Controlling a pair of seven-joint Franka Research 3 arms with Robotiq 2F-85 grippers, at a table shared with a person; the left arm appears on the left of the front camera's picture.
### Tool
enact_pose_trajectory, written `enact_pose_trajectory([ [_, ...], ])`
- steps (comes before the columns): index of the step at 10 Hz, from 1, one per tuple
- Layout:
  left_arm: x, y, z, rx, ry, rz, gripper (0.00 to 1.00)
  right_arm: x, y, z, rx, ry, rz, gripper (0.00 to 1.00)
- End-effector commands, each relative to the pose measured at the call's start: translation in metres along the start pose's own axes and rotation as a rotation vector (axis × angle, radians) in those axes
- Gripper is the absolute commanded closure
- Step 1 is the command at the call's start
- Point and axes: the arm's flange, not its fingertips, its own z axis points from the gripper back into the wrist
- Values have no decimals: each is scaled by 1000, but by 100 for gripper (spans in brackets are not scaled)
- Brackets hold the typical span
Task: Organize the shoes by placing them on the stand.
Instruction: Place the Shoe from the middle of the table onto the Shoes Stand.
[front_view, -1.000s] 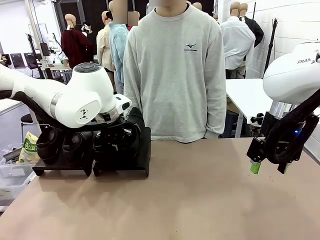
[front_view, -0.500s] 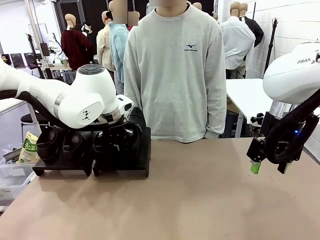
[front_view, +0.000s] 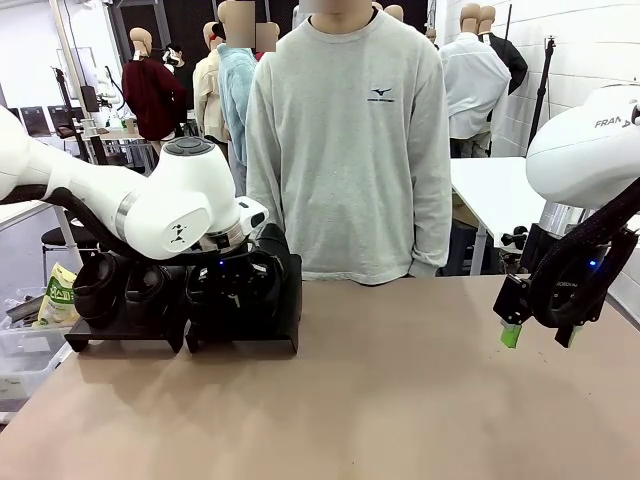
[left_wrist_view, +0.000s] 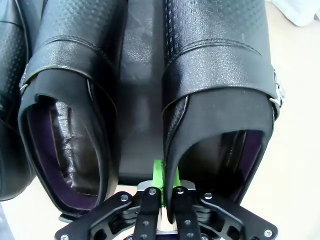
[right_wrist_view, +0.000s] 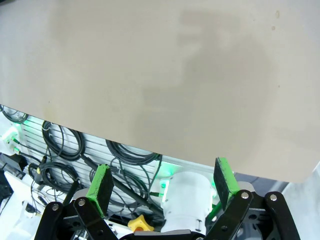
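Two black stand risers (front_view: 120, 328) sit side by side at the table's far left, with several glossy black shoes on them. My left arm reaches over the right riser (front_view: 245, 338). In the left wrist view my left gripper (left_wrist_view: 166, 182) is shut on the heel-side wall of the right-hand shoe (left_wrist_view: 220, 75), one green pad (left_wrist_view: 157, 172) outside it. That shoe rests on the stand top (left_wrist_view: 140, 100) beside another shoe (left_wrist_view: 70, 75), and a third shoe (left_wrist_view: 10, 100) shows at the left edge. My right gripper (front_view: 538, 338) hangs open and empty above the table's right side.
A person in a grey sweatshirt (front_view: 350, 150) stands at the far edge behind the table (front_view: 380, 400), hands out of sight. A clear bin with a green bag (front_view: 55, 300) sits off the left edge. The right wrist view shows the table edge (right_wrist_view: 150, 150) with cables below.
My left arm's wrist housing has shifted slightly to the right above the stand while the gripper stays shut on the shoe. The right arm has not moved.
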Motion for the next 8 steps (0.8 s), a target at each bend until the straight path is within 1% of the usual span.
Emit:
enact_pose_trajectory([
  [1,5,-8,1,3,10,42,100,-1,-2,2,-14,9,7,0],
  [2,5,-9,-1,6,-1,41,100,-1,-2,2,-14,9,7,0],
  [5,7,-8,-2,13,21,65,100,-1,-2,2,-14,9,7,0],
  [8,9,-7,1,18,-1,65,42,-1,-2,2,-14,9,7,0],
])
